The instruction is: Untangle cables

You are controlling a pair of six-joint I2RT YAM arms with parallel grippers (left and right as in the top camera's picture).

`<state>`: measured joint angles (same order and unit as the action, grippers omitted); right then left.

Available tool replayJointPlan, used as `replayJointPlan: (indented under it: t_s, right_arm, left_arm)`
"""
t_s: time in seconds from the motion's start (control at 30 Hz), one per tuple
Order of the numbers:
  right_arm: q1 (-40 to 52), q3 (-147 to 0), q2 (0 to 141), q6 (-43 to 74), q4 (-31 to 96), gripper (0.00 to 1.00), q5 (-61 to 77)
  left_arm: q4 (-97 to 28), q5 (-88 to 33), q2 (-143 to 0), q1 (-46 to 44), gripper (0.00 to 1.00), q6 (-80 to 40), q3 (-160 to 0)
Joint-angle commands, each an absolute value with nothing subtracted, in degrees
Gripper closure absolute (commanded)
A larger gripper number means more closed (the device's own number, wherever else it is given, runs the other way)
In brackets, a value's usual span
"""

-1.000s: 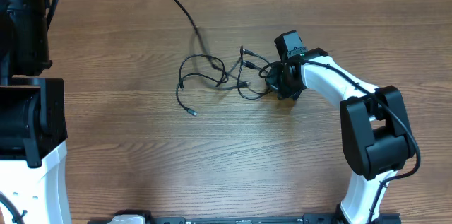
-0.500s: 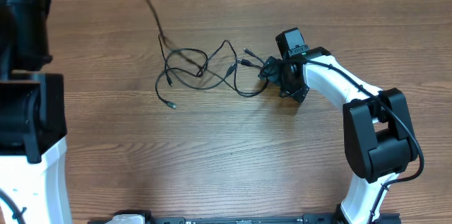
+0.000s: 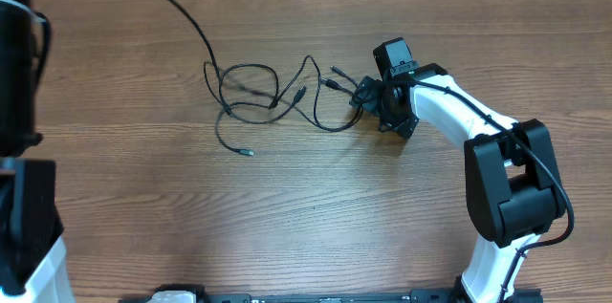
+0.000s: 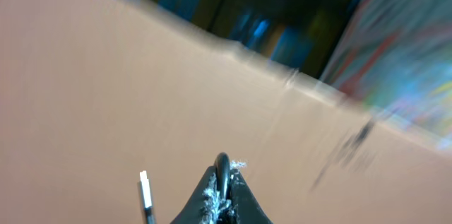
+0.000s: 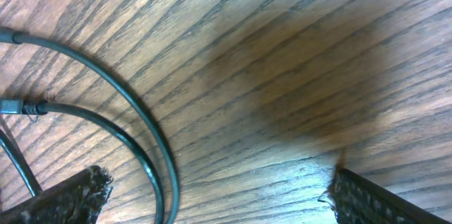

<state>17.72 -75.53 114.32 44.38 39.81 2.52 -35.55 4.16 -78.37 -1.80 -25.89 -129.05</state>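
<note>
The cables (image 3: 258, 97) lie as a loose black tangle on the wooden table (image 3: 316, 207), left of centre. One strand (image 3: 177, 7) rises from the tangle and leaves the overhead view at the top left. In the blurred left wrist view, my left gripper (image 4: 223, 181) is shut on a black cable (image 4: 223, 164), with a silver-tipped plug (image 4: 145, 190) hanging beside it. My right gripper (image 3: 366, 100) is open, low over the tangle's right end. In its wrist view two cable strands (image 5: 134, 121) curve past the left finger (image 5: 70, 194), touching neither finger.
A loose plug end (image 3: 247, 152) lies in front of the tangle. Two more plug ends (image 3: 335, 81) point away from the right gripper. The left arm fills the left edge and the right arm (image 3: 507, 179) the right side.
The right gripper has opened and let go of the cable. The raised strand has swung up and left, dragging the tangle leftward across the table. The right arm has stayed in place.
</note>
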Motion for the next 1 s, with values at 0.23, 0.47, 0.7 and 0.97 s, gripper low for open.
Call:
replayJointPlan:
  t_s: [0.23, 0.47, 0.7, 0.97]
  right_arm:
    - [18.2, -72.9, 100.4, 20.7, 40.9, 0.00, 22.2]
    - [26.8, -72.9, 87.7, 5.7, 29.3, 0.00, 33.4]
    - [37.8, -72.8, 90.1, 10.5, 17.6, 0.00, 26.0]
    - [40.8, -72.8, 93.4, 25.6, 5.1, 0.00, 23.9]
  left_arm:
    - [-52.5, -13.9, -82.4, -1.9, 0.96, -34.5, -129.2]
    - [-50.7, -26.1, -82.4, -2.0, 0.96, -44.0, -129.2]
    - [-44.3, -30.1, -82.0, -2.0, 0.96, -46.3, -129.2]
    - [-38.4, -30.1, -80.2, -2.0, 0.96, -49.1, -129.2]
